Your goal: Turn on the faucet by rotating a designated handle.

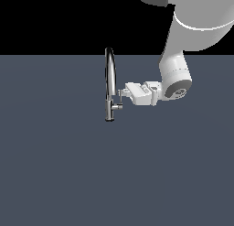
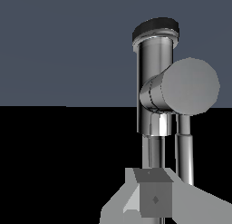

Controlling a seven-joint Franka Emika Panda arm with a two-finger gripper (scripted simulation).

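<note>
i am working over a flat grey floor (image 1: 55, 174), and my white arm (image 1: 176, 74) is reaching in from the exterior view's right, wrist turned level so that i am pointing sideways at the faucet (image 1: 109, 83). the faucet is standing upright near the middle of the floor, its thin arched spout rising above a short round base. in the wrist view the base is filling the middle of the picture as a chrome column (image 2: 152, 82), with the picture turned so that the floor is showing above it.

the handle (image 1: 117, 106) is sticking out of the base toward me: a short stub, seen end-on in the wrist view as a round grey cap (image 2: 190, 86), with a thin lever rod (image 2: 185, 150) running off it. in the exterior view the rod is rising from the stub toward my gripper (image 1: 124, 91), which is sitting just beside its tip, touching or nearly so.

i cannot tell whether my fingers are parted or closed; only one fingertip (image 2: 154, 196) is showing clearly, and nothing is visibly pinched.

the risk, as i am judging it: the rod is thin and slick, and i am catching only its end. if i am pushing too high, i may be sliding off the tip without turning it. pushing toward the spout instead of around the stub's axis could jam me against the base.
</note>
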